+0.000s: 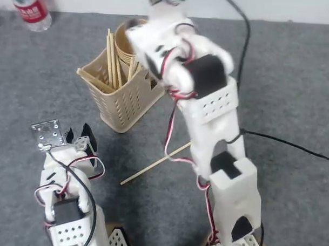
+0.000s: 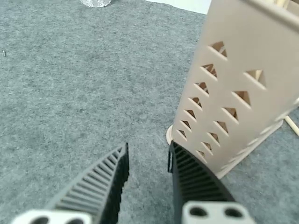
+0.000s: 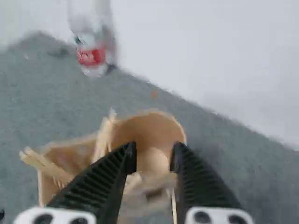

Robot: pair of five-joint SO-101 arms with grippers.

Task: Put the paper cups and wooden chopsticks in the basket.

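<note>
Nearest you, in the lower left of the high view, the left gripper [image 1: 78, 133] hangs low over the grey carpet [image 1: 295, 95]. Its black ridged jaws are parted by a moderate gap with nothing between them. Its wrist camera shows it just beside the foot of the basket.

A little further in, at the centre of the high view, one pale wooden chopstick [image 1: 155, 165] lies slantwise on the carpet. Part of its length is hidden where it passes behind the white right arm.

Beyond it, in the upper middle, stands the beige perforated plastic basket [image 1: 127, 103]. It holds a bundle of wooden chopsticks [image 1: 111, 59] leaning at its near corner and a tan paper cup [image 1: 124, 40] at the back.

The right gripper [image 3: 153, 156] hovers directly over that cup, jaws a narrow way apart. Blur hides whether they touch the rim, and I cannot make out anything pinched.

In my judgement you are past the drop-off of the cup, with the loose chopstick as the piece left to collect. The next move calls for a clean lift away from the basket. Then you need a low, square approach to that thin stick.

Farthest off, in the upper left corner, a clear plastic bottle with a red label [image 1: 30, 7] is cut by the frame edge. I cannot tell whether one cup or several are nested.
</note>
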